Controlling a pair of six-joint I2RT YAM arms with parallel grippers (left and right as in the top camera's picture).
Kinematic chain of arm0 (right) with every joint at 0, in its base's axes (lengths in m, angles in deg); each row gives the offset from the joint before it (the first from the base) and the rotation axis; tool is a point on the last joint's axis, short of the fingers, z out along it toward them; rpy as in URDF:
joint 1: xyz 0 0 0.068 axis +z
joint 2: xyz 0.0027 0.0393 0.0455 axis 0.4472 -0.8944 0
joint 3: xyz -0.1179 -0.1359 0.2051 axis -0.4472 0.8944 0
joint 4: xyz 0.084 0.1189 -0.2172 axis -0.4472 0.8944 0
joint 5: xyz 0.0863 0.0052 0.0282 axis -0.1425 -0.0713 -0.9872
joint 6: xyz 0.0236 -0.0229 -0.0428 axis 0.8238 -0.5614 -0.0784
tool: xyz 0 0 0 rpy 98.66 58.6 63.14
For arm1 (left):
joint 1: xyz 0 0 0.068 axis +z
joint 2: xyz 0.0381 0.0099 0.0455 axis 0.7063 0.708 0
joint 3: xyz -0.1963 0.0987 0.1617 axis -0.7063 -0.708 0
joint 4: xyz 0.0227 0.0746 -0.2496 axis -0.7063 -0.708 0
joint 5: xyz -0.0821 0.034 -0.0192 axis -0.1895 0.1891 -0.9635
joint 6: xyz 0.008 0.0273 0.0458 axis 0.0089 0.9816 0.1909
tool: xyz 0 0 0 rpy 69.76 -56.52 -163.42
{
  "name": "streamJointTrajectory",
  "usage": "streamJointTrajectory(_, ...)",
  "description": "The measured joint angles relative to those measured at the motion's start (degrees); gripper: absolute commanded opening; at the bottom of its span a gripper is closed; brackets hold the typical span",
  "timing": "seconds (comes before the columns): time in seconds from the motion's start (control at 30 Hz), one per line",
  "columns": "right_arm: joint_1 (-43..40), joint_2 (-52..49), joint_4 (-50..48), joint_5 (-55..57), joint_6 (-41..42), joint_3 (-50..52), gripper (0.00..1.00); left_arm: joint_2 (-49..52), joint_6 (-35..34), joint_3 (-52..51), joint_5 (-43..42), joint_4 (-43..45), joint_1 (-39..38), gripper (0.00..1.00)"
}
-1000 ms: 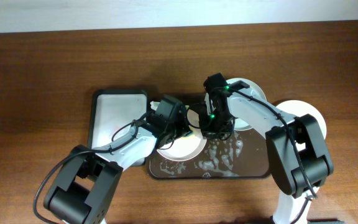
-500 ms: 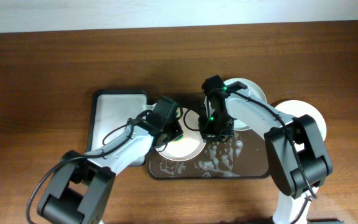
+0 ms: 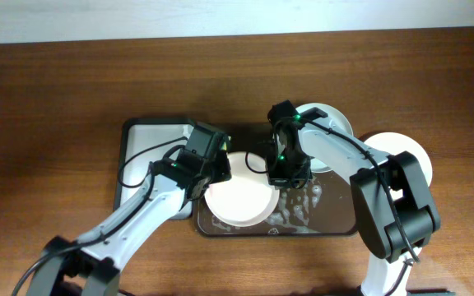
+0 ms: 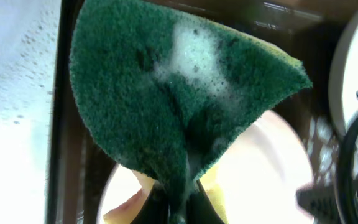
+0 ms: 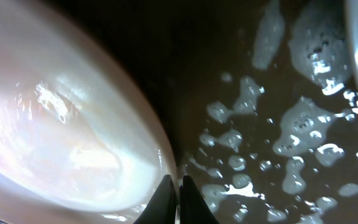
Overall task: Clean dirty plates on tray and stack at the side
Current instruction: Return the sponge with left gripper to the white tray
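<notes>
A white plate lies on the left half of the dark brown tray. My right gripper is shut on this plate's right rim; the right wrist view shows the fingers pinching the glossy plate edge. My left gripper is shut on a foamy green sponge at the plate's back-left edge, over the plate. A second plate sits at the tray's back right, partly under the right arm. A third plate lies on the table to the right.
The smaller white-lined sponge tray stands just left of the brown tray and shows in the left wrist view. Soapy foam lies in patches on the brown tray's floor. Both arms reach in above the tray.
My left gripper has moved up and left with the sponge, off the plate's middle to its back-left edge, uncovering the plate. The right gripper has stayed on the rim.
</notes>
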Motion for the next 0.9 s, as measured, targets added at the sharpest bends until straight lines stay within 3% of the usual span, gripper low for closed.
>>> streamJointTrajectory(0.3,0.00,0.02,-1.05,3.52,-0.26,0.00,0.14,-4.90,11.58,-0.09,0.20,-13.18,7.50,0.00)
streamJointTrajectory(0.4,0.00,0.02,-1.62,3.65,-0.26,0.00,0.04,-4.90,14.95,-0.09,0.59,-13.60,11.89,0.00)
streamJointTrajectory(0.73,0.00,0.07,-2.99,3.61,-0.92,0.00,0.04,-1.29,18.71,-0.13,0.90,-13.75,16.98,0.00)
streamJointTrajectory(0.83,0.00,0.11,-3.50,3.65,-2.01,0.00,0.04,2.40,18.84,-0.24,1.09,-13.75,17.03,0.11)
streamJointTrajectory(0.9,0.00,0.59,-3.41,4.61,-2.29,0.00,0.04,4.31,19.30,-0.44,1.53,-13.70,17.03,0.25)
